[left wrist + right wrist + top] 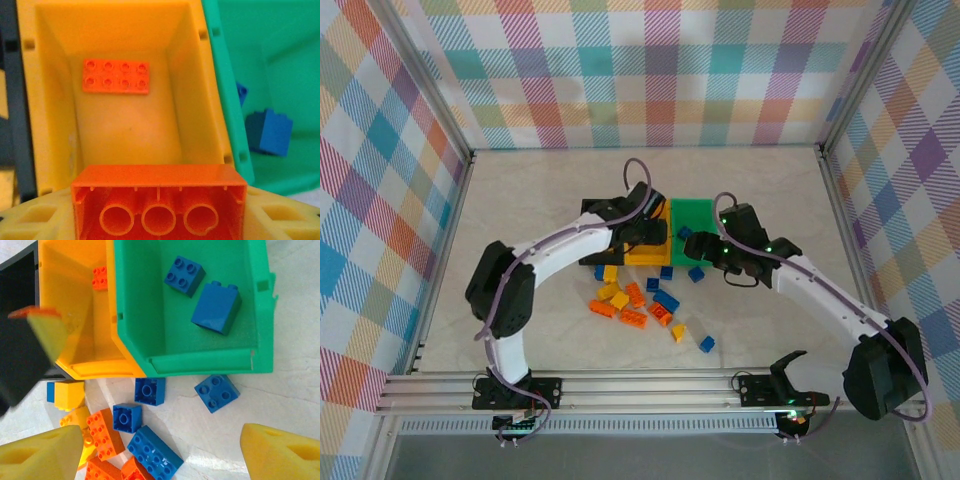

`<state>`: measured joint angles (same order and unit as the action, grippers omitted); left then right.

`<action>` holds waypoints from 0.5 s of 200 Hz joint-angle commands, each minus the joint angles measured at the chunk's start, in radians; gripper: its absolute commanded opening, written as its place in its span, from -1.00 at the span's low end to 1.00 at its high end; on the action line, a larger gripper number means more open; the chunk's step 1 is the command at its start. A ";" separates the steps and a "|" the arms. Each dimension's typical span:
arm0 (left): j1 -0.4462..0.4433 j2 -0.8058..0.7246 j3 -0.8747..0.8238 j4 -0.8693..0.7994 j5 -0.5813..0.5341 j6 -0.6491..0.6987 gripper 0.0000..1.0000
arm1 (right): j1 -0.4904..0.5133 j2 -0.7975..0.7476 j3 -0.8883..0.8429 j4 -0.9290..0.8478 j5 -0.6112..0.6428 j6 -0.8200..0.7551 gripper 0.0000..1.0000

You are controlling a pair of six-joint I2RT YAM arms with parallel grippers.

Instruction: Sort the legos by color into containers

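In the top view, my left fingers hung over the orange-yellow bin. My right fingers were near the green bin, and loose legos lay on the table.

In the left wrist view, the left fingers were closed on an orange brick, directly above the bin where a second orange brick lay. I judged it best to release it well inside, away from the green wall.

In the right wrist view, the right fingers stood open above blue bricks lying just outside the green bin.

- A pale, marbled tabletop carries everything.
- A black plastic bin, an orange-yellow plastic bin and a green plastic bin stand side by side.
- Loose yellow, orange and blue studded bricks lie scattered beside them.
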<state>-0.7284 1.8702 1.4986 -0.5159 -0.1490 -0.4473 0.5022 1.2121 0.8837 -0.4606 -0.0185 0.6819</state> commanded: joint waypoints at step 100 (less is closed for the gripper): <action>0.023 -0.204 -0.011 0.065 0.089 -0.038 0.91 | 0.069 0.004 -0.036 0.003 -0.222 -0.138 0.43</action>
<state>-0.7086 1.8721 1.5566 -0.5011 -0.0879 -0.4576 0.5083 1.1744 0.8452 -0.4629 -0.1513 0.6346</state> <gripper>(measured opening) 0.938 0.750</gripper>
